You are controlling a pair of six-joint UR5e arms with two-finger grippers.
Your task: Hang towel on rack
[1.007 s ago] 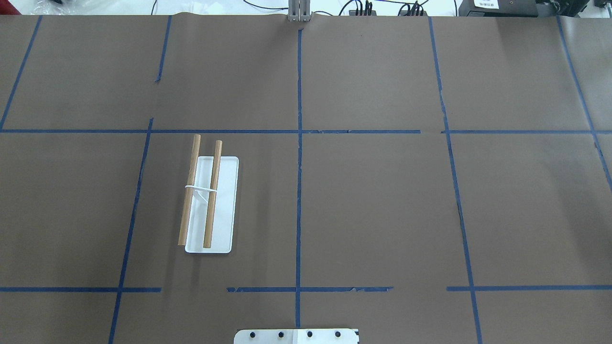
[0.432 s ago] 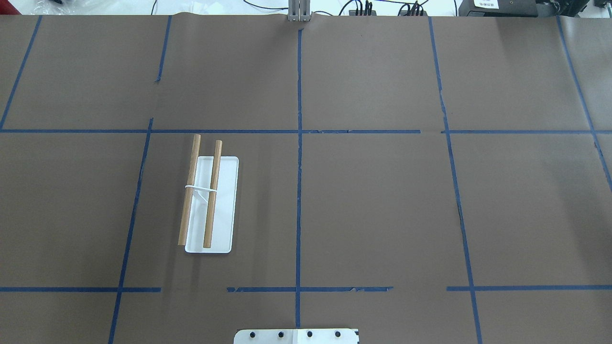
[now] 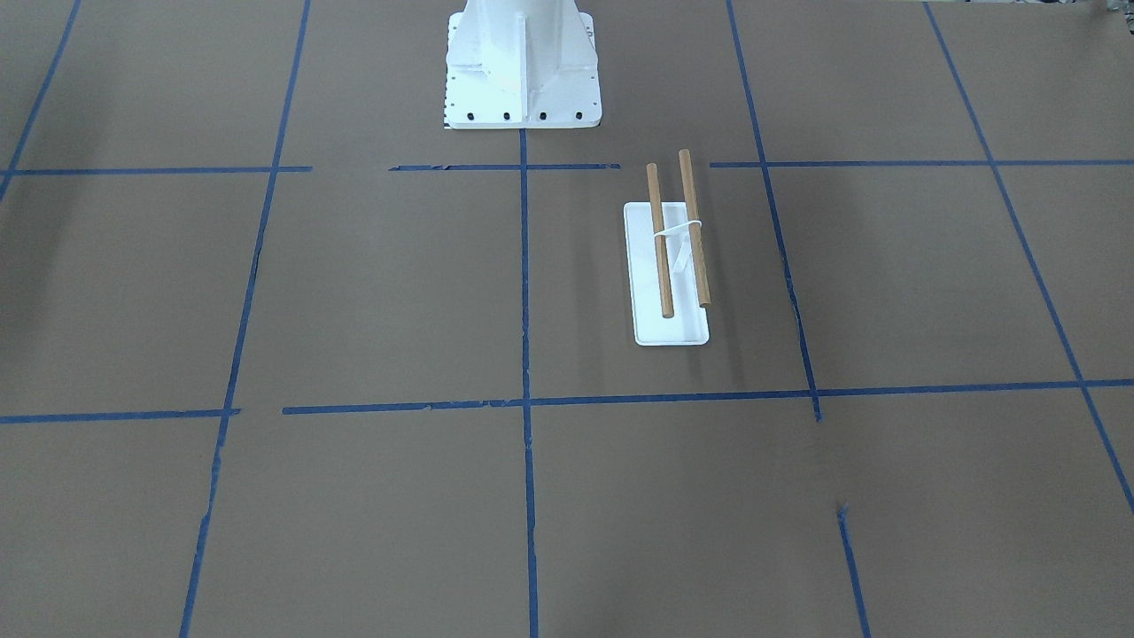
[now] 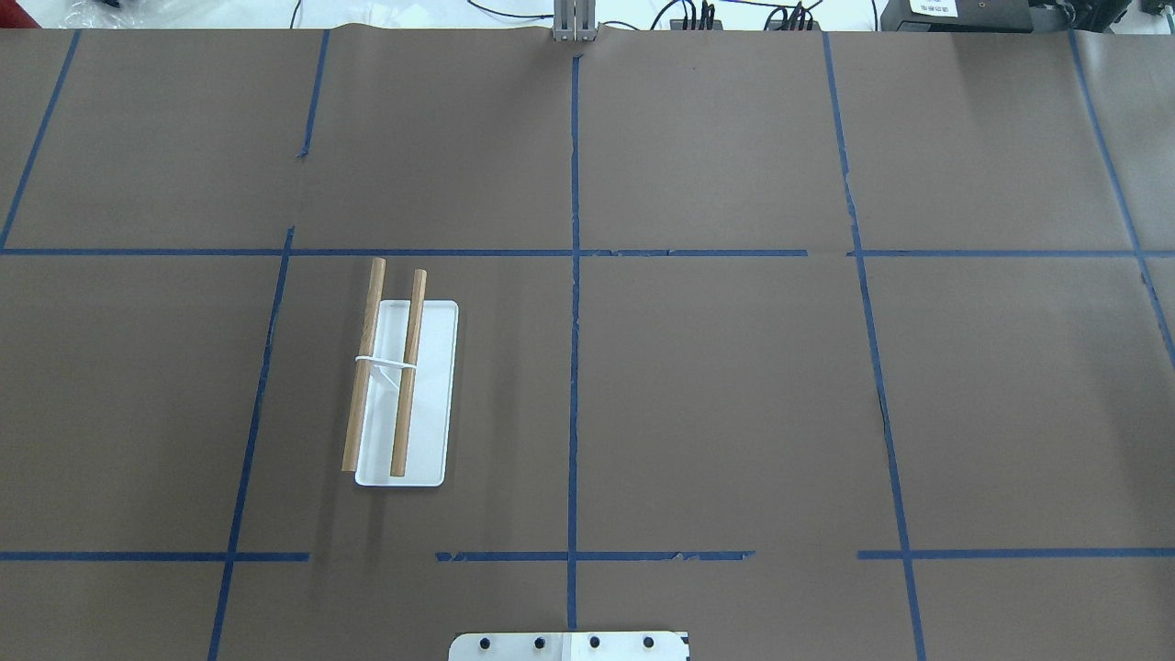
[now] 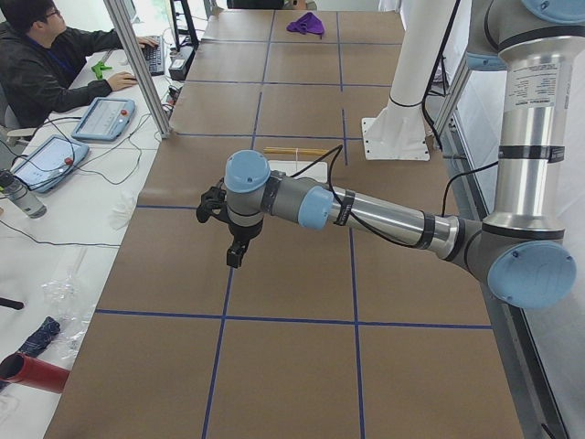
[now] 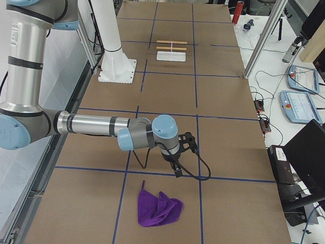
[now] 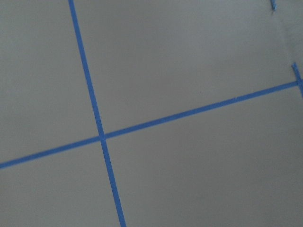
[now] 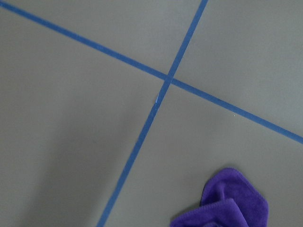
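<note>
The rack stands left of the table's middle, a white base (image 4: 430, 404) with two wooden dowels (image 4: 364, 367) over it; it also shows in the front view (image 3: 673, 326) and small in both side views (image 5: 297, 152) (image 6: 171, 50). The purple towel (image 6: 160, 209) lies crumpled on the table at the robot's right end, far from the rack, and shows in the right wrist view (image 8: 227, 203) and far off in the left side view (image 5: 306, 24). The right gripper (image 6: 176, 170) hangs above the table just short of the towel. The left gripper (image 5: 236, 251) hangs over bare table at the left end. I cannot tell whether either is open.
The white metal pedestal (image 3: 523, 71) stands at the robot's edge, also in the side views (image 5: 398, 137) (image 6: 118, 68). Blue tape lines grid the brown table. An operator (image 5: 46, 64) sits at a side desk with tablets and cables beyond the far edge.
</note>
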